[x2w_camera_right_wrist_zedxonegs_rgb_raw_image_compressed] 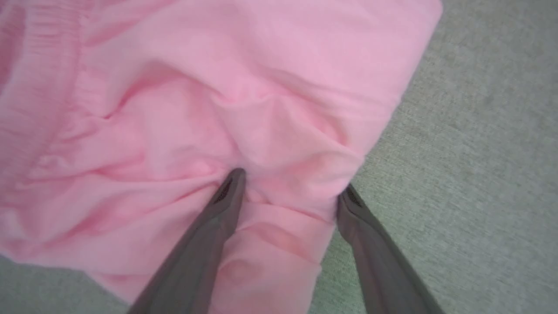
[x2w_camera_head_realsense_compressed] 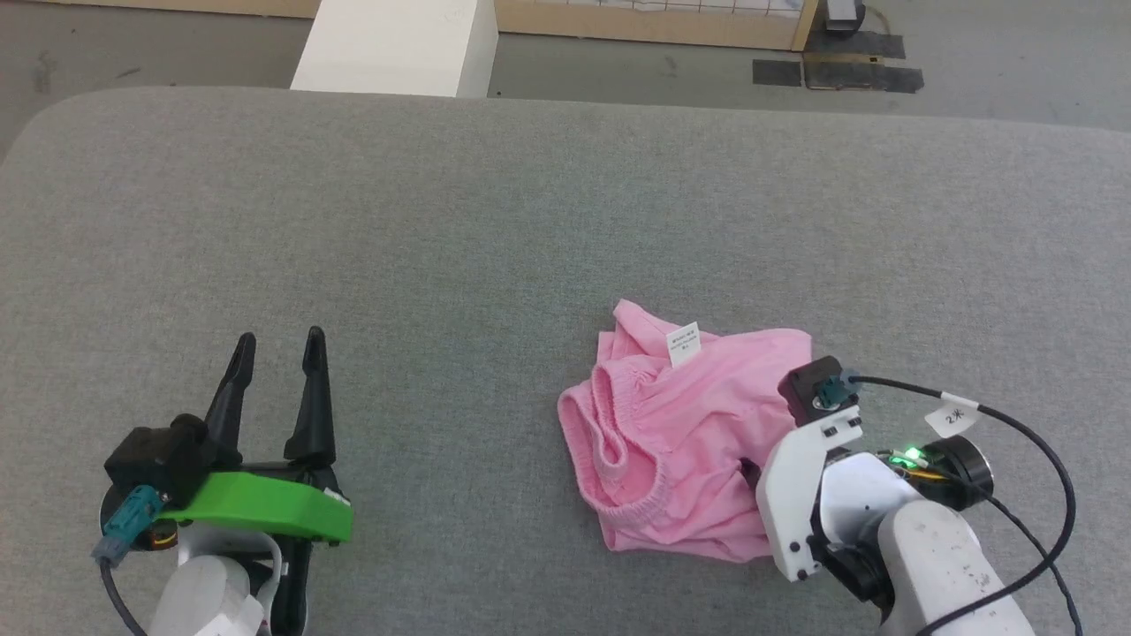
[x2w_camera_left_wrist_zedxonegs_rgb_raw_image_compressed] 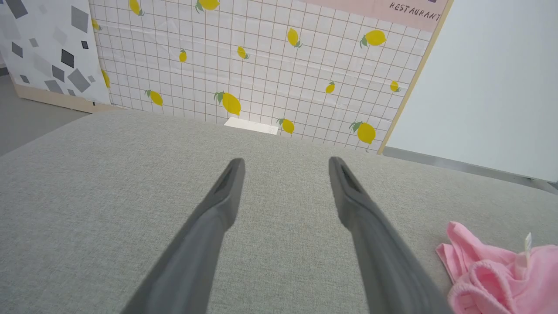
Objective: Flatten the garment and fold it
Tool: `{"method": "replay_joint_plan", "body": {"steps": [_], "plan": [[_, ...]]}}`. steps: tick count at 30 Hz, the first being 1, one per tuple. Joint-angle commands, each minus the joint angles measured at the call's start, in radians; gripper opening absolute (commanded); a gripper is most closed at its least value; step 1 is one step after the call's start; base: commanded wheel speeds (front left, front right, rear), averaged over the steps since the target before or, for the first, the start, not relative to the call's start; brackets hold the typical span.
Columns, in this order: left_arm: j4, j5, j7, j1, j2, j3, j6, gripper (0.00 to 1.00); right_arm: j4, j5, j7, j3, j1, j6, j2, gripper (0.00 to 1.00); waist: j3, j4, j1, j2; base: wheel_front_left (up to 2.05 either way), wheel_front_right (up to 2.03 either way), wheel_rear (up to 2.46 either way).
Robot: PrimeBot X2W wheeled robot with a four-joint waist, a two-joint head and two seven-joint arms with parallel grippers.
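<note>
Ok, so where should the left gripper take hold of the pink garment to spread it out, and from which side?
Probably the gathered waistband along the left edge of the garment, coming in low from the robot's left. That thick ridge curls up facing the open left gripper, so it offers a lip to pinch. The right gripper stands open over the opposite edge.
</note>
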Motion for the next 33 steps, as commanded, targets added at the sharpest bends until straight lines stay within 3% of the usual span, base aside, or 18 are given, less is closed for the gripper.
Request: {"method": "replay_joint_plan", "body": {"steps": [1, 2, 5, 9, 16, 22, 28, 33], "plan": [[0.001, -0.006, -0.005, -0.006, 0.006, 0.0, -0.005, 1.0, 0.027, 0.002, -0.01, 0.01, -0.006, -0.001, 0.001, 0.05, -0.003, -0.001, 0.0, 0.0079, 0.0, 0.0, 0.0], [0.001, -0.005, -0.005, -0.004, 0.007, 0.001, -0.005, 1.0, 0.041, -0.001, -0.015, 0.016, -0.012, -0.001, 0.001, 0.0, -0.005, -0.003, 0.0, 0.0079, 0.0, 0.0, 0.0], [-0.002, -0.003, -0.005, 0.007, 0.009, 0.007, -0.002, 1.0, 0.062, -0.002, -0.031, 0.037, -0.034, -0.001, -0.003, 0.0, -0.015, -0.018, 0.0, 0.0079, 0.0, 0.0, 0.0], [-0.016, -0.002, -0.005, 0.031, 0.016, 0.017, 0.001, 1.0, 0.065, 0.026, -0.022, 0.123, -0.071, -0.001, -0.055, 0.0, -0.015, -0.075, 0.0, 0.0079, 0.0, 0.0, 0.0], [-0.05, -0.01, -0.005, 0.042, 0.031, 0.024, 0.002, 1.0, 0.021, 0.117, 0.025, 0.347, -0.198, -0.001, -0.227, 0.0, 0.035, -0.254, 0.0, 0.0079, 0.0, 0.0, 0.0], [-0.109, -0.014, 0.002, 0.045, 0.052, 0.041, 0.012, 1.0, 0.015, 0.182, 0.022, 0.481, -0.348, -0.001, -0.33, 0.0, 0.102, -0.403, 0.0, 0.0079, 0.0, 0.0, 0.0], [-0.188, -0.014, 0.032, 0.042, 0.091, 0.061, 0.021, 1.0, 0.044, 0.219, -0.004, 0.524, -0.469, -0.001, -0.408, 0.0, 0.181, -0.479, 0.0, 0.0079, 0.0, 0.0, 0.0], [-0.252, -0.017, 0.066, 0.045, 0.126, 0.08, 0.026, 1.0, 0.091, 0.22, -0.029, 0.468, -0.517, -0.001, -0.45, 0.0, 0.245, -0.503, 0.0, 0.0079, 0.0, 0.0, 0.0]]}}
